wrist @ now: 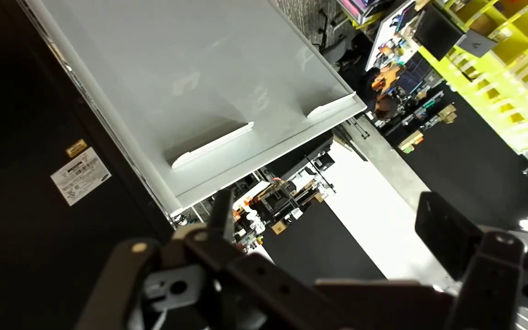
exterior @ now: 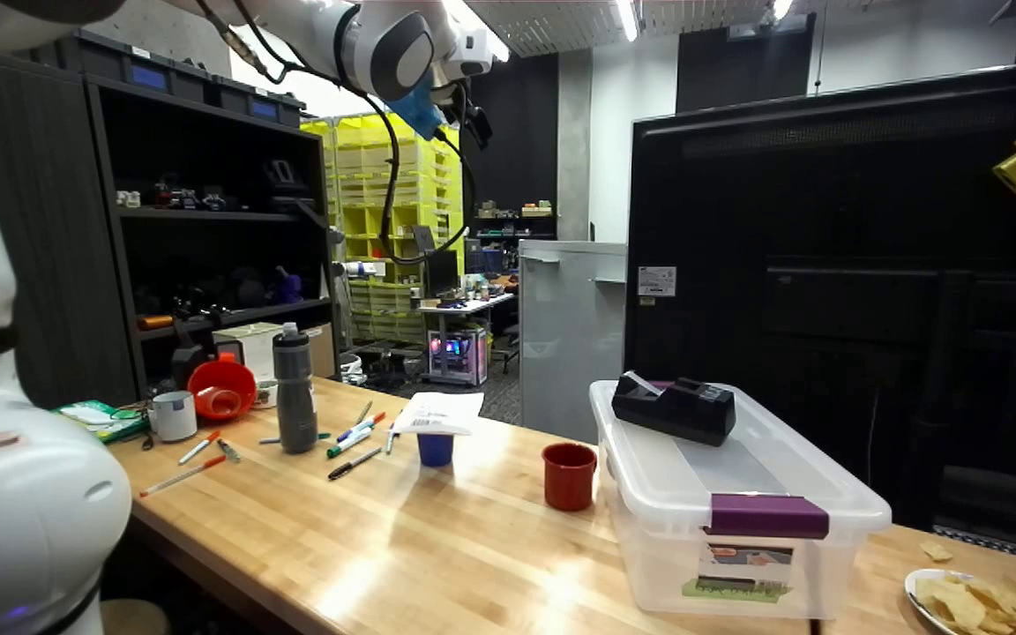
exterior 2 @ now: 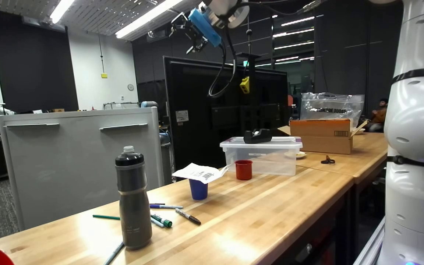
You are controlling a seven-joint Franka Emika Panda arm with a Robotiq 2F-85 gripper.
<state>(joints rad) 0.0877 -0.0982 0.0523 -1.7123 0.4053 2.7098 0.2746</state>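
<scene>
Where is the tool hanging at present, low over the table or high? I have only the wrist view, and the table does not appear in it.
Observer: High; in both exterior views the tool hangs well above the table.
Operator: Thank you. And where is the red mug standing?
Observer: It stands beside the clear plastic box.
Operator: Is the blue cup uncovered at the top?
Observer: No, a white printed sheet lies over it.
</scene>
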